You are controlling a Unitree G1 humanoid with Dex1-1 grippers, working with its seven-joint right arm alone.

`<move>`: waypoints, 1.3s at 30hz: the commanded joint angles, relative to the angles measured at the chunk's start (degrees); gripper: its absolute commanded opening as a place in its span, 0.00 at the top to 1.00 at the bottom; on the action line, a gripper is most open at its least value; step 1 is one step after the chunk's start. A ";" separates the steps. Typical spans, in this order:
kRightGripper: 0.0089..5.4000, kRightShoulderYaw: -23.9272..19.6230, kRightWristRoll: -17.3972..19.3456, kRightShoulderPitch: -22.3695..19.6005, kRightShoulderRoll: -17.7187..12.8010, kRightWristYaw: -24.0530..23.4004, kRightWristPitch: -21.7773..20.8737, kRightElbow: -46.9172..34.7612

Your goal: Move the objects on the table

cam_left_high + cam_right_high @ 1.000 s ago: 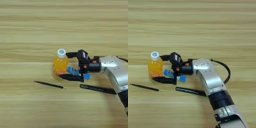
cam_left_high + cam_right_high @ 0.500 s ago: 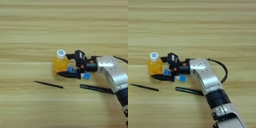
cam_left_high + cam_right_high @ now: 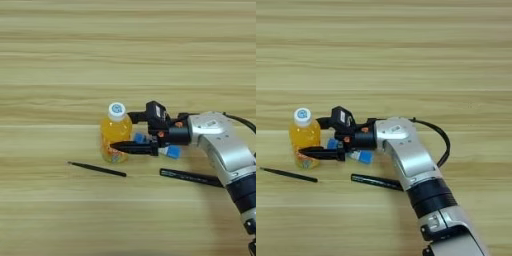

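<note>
The orange-juice bottle (image 3: 114, 136) with a white cap stands upright on the table (image 3: 60, 60), left of centre. My right gripper (image 3: 122, 133) reaches in from the right and is shut on it. One black finger (image 3: 134, 148) crosses its lower front and the other finger (image 3: 138, 117) touches its far shoulder. A short blue tube (image 3: 173, 151) lies under the gripper's body, partly hidden. The thick black marker pen (image 3: 190, 176) lies just in front of the silver forearm (image 3: 406, 155).
A thin black stick (image 3: 96, 169) lies on the wood in front of the bottle, pointing left. A black cable (image 3: 442, 142) loops off the forearm to the right.
The gripper has slid left around the bottle and its fingers have drawn together onto it. The bottle has shifted slightly left. Marker and thin stick have stayed put.
</note>
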 commanded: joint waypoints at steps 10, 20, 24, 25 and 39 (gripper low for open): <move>0.42 -4.82 2.25 -6.35 0.89 -5.76 0.22 -0.25; 0.43 -11.18 4.27 -10.96 0.58 -9.80 1.49 3.52; 0.43 -13.71 4.51 -12.60 -0.74 -10.47 0.98 6.04; 0.43 -14.36 4.46 -13.03 -1.07 -10.80 0.78 6.91; 0.43 -17.76 2.56 -15.96 -2.43 -12.90 -3.47 20.02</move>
